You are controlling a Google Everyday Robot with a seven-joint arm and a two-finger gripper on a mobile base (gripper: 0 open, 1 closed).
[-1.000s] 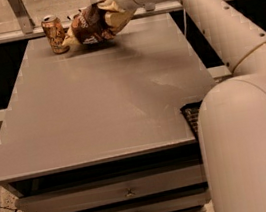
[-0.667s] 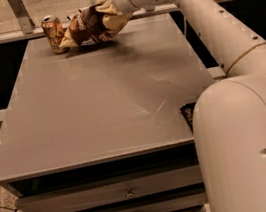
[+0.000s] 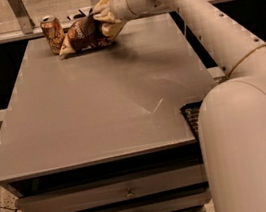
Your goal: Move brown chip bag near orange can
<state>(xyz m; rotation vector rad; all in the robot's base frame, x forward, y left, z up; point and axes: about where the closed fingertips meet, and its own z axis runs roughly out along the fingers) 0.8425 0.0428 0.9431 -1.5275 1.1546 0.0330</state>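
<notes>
The brown chip bag (image 3: 79, 36) lies on the far left part of the grey table (image 3: 101, 98), its left tip touching or almost touching the orange can (image 3: 53, 34). The can stands upright near the table's far edge. My gripper (image 3: 101, 19) is at the bag's right end, with its tan fingers (image 3: 110, 28) opening around the crumpled end of the bag. The bag's right end is hidden between the fingers. The white arm reaches in from the right.
A low rail (image 3: 5, 37) and a glass partition run behind the table's far edge. My white base (image 3: 252, 154) fills the lower right. A dark grille (image 3: 192, 118) sits at the table's right edge. Drawers (image 3: 129, 192) are under the table's front.
The gripper has moved a little left and down with the bag, bringing the bag closer to the can and onto the table. The can has not moved.
</notes>
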